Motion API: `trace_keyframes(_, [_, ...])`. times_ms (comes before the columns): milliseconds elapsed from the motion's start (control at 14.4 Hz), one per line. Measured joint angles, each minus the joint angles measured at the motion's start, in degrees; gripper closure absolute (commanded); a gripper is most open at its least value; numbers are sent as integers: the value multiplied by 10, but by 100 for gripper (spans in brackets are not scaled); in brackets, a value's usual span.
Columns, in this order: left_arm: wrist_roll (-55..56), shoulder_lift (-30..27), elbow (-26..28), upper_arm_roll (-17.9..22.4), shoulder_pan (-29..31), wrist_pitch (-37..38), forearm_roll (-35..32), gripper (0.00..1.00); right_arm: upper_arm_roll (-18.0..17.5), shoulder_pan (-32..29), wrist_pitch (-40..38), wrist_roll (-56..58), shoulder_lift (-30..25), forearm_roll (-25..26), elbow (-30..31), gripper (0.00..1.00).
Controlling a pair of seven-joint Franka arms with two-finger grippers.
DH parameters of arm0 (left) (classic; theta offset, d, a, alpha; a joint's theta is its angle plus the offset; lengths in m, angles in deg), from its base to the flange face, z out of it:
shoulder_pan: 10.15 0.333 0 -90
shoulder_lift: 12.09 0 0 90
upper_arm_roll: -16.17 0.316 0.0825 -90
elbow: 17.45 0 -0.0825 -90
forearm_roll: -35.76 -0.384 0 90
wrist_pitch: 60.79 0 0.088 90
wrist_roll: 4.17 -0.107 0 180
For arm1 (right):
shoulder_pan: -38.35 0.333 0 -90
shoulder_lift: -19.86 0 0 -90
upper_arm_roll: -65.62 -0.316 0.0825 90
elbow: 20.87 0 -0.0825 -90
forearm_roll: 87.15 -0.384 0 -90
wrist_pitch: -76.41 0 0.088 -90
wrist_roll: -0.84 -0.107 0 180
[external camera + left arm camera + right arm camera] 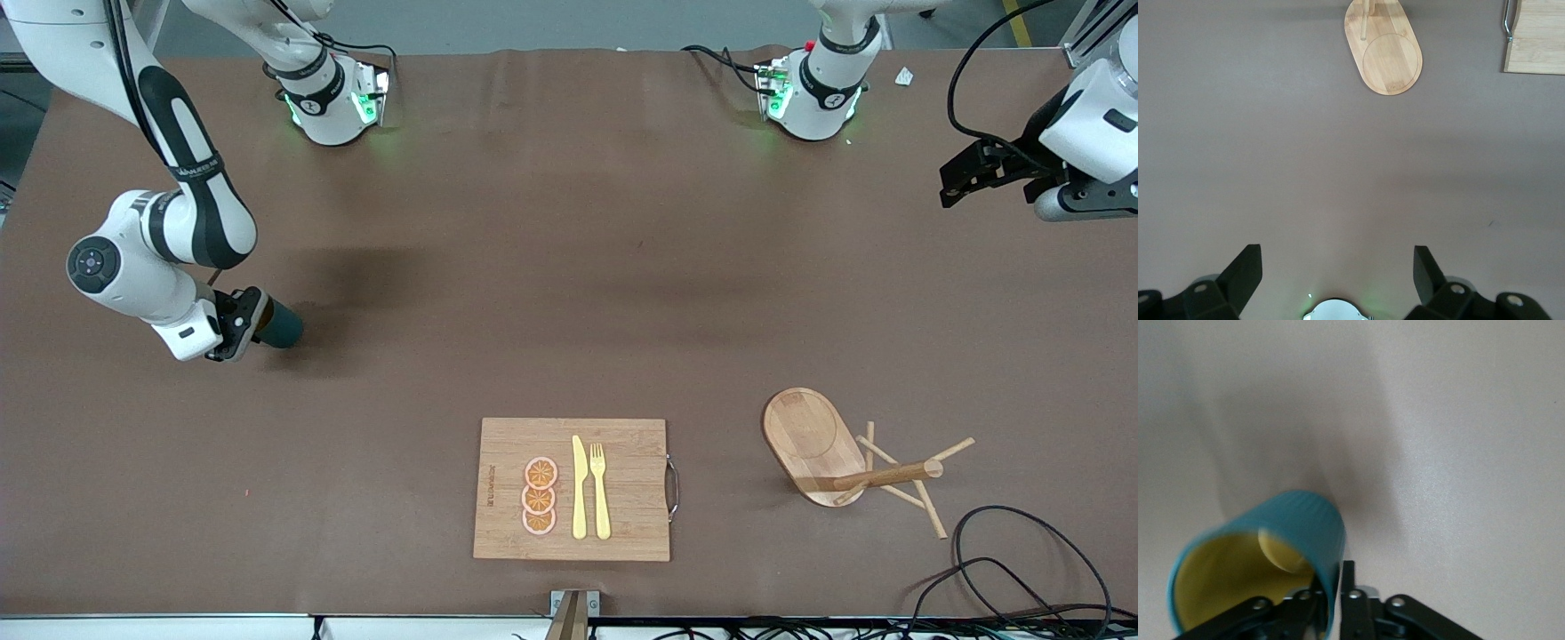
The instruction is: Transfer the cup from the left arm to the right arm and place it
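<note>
Nearest the front camera lies the cutting board (572, 489) carrying a knife (579, 487), a fork (600, 491) and three orange slices (540, 496); an upright wooden peg rack (853, 458) stands toward the left arm's end of the desk (569, 267).

Right hand (238, 324): clamped on the cup (277, 325), one finger inside the rim, one outside. Cup is upright, open rim up toward the hand, over the right arm's end of the desk. It looks just clear of the surface, though contact cannot be ruled out.

Left hand (1337, 277): fingers spread wide, empty, waiting over its own end.

Judgement: transfer done; placing rests with the right arm alone, and the cup is already upright.
</note>
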Motion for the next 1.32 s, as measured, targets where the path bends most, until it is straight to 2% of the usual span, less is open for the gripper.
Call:
trace_keyframes(208, [0,0,-2,1,0,0,0,0,0,0,-33,-1,-1,0,-11,0])
trace_keyframes(625, [0,0,-6,1,1,0,0,0,0,0,-183,-18,-23,0,-82,0])
trace_keyframes(1041, [0,0,-6,1,1,0,0,0,-3,12,-387,-274,-58,0,-215,0])
trace_keyframes(1319, [0,1,-6,1,1,0,0,0,1,11,-433,-398,-76,0,-269,0])
